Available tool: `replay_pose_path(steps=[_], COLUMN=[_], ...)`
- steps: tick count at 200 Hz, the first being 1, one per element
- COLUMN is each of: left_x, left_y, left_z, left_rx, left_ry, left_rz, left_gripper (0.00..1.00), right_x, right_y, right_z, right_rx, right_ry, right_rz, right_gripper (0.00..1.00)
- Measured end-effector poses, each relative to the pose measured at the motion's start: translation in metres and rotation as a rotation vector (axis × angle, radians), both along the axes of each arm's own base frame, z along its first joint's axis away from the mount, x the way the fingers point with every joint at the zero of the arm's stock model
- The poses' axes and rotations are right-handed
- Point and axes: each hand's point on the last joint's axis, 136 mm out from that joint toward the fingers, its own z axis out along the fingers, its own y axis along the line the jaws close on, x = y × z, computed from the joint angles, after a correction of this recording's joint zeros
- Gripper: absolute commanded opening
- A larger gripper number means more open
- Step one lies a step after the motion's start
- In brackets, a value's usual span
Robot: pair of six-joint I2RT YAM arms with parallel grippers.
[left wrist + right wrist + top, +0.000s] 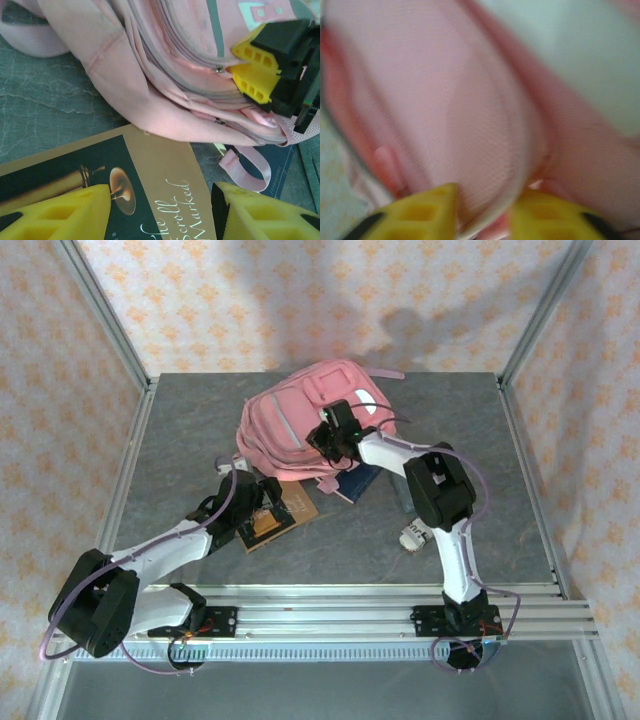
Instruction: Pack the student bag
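The student bag (300,420) is soft pink woven cloth, matt, with stitched seams. Its strap loop (262,167) is ribbed webbing with a slight sheen. The table (180,450) top looks like grey stone, matt and faintly veined. The brown book (160,165) has a smooth card cover with a darker printed panel. The left gripper (161,195) and right gripper (487,200) have fingers (60,210) of matt yellow moulded plastic with recessed cells. At the near edge, the rail (330,612) is bare brushed metal. The right arm shell (455,560) is smooth white plastic.
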Motion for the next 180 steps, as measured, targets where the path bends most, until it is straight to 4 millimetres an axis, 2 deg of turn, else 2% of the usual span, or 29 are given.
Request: replay_pose_path(steps=[2, 15, 40, 74, 96, 151, 169, 180], left_x=[0.0, 0.0, 0.0, 0.001, 0.005, 0.025, 0.031, 0.034], left_y=[0.0, 0.0, -0.001, -0.002, -0.006, -0.025, -0.034, -0.039], left_z=[0.0, -0.004, -0.008, -0.006, 0.003, 0.051, 0.058, 0.06], left_rx=[0.0, 0.001, 0.003, 0.002, -0.004, -0.039, -0.052, -0.052], left_ry=[0.001, 0.008, 0.018, 0.012, -0.007, -0.129, -0.149, -0.155], left_rz=[0.0, 0.001, -0.002, -0.008, -0.026, -0.095, -0.13, -0.151], left_gripper=[0.56, 0.56, 0.56, 0.57, 0.57, 0.61, 0.62, 0.62], right_x=[0.0, 0.0, 0.002, 0.0, -0.001, -0.006, -0.01, -0.012], right_y=[0.0, 0.002, 0.005, 0.003, 0.001, -0.019, -0.022, -0.022], right_z=[-0.001, -0.008, -0.007, 0.008, 0.033, 0.129, 0.145, 0.147], right_rx=[0.001, 0.021, 0.075, 0.159, 0.213, 0.344, 0.385, 0.396], right_ry=[0.004, 0.038, 0.053, 0.025, -0.006, -0.165, -0.191, -0.192], right_rz=[-0.001, -0.026, -0.046, -0.04, -0.027, -0.027, -0.02, -0.011], right_gripper=[0.0, 0.0, 0.0, 0.0, 0.0, 0.0, 0.0, 0.0])
